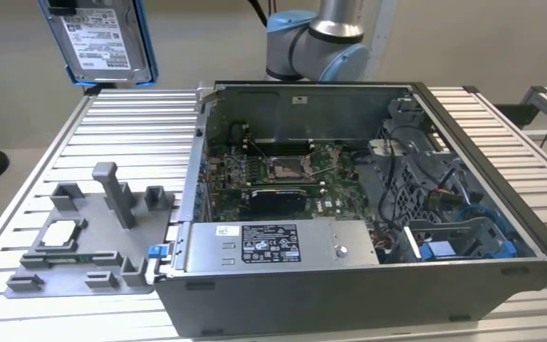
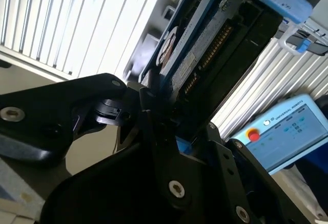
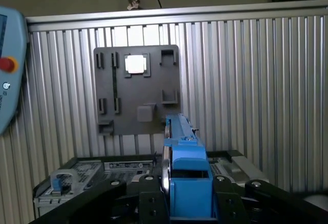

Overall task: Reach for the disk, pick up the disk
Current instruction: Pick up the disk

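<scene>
In the exterior view the disk hangs high at the exterior view's left, lifted clear of the ribbed surface and well apart from the open computer case and the grey fixture plate. In the second wrist view the black jaws are clamped tight on it. In the first wrist view it stands edge-on between them, blue bracket foremost. The pick-up looks complete to me; any further move calls for a firm, steady hold
</scene>
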`<move>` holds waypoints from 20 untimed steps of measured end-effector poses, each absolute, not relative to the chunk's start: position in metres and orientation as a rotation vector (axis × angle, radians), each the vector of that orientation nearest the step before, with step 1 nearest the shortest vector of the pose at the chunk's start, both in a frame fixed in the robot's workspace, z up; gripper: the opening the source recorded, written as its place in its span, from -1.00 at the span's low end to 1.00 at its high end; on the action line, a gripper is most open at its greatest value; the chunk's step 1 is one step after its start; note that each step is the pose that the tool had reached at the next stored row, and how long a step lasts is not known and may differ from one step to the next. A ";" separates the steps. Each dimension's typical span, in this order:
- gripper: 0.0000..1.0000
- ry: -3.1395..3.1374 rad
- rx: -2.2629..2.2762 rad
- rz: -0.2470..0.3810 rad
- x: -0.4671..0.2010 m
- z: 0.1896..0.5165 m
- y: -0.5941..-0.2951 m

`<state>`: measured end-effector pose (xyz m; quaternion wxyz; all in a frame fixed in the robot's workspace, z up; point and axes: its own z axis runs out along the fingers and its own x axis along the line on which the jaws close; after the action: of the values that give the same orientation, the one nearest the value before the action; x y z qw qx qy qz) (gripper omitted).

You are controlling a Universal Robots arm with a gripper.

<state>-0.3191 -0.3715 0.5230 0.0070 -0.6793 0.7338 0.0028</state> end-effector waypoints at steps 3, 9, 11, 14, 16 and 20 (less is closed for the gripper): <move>-1.00 2.295 -2.125 0.009 -0.314 0.523 -0.372; -1.00 2.295 -2.125 0.009 -0.301 0.522 -0.372; -1.00 2.295 -2.125 0.009 -0.295 0.521 -0.372; -1.00 2.295 -2.125 0.009 -0.285 0.521 -0.372; -1.00 2.295 -2.125 0.009 -0.279 0.520 -0.372; -1.00 2.295 -2.125 0.009 -0.268 0.520 -0.372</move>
<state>-0.2682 -0.3715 0.5198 0.0070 -0.6793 0.7339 0.0028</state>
